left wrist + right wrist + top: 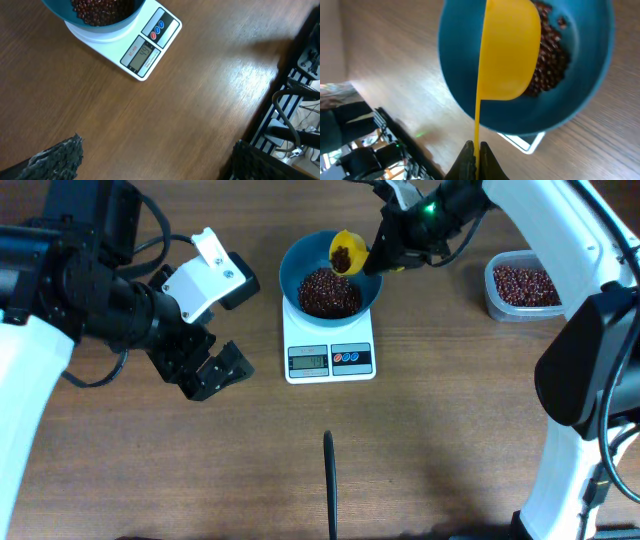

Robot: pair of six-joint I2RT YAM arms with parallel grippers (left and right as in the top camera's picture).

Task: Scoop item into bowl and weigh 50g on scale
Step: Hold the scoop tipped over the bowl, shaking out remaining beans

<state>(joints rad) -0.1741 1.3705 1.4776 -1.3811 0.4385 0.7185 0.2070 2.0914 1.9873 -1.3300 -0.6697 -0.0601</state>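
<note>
Right gripper (474,152) clamps scoop (507,50) over bowl (455,75) rim — left gripper (215,375) gapes beside scale (330,360).

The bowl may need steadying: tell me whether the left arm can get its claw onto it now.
Probably yes: the left claw is open, only bare table lies between it and the bowl, and the yellow scoop is at the far rim.

Brown wood-grain table (450,430) with two things set directly on it
Near the middle, white scale (330,360); well apart toward the right edge, clear tub (520,312); by the near edge but above the table, thin black strip (329,480)
</note>
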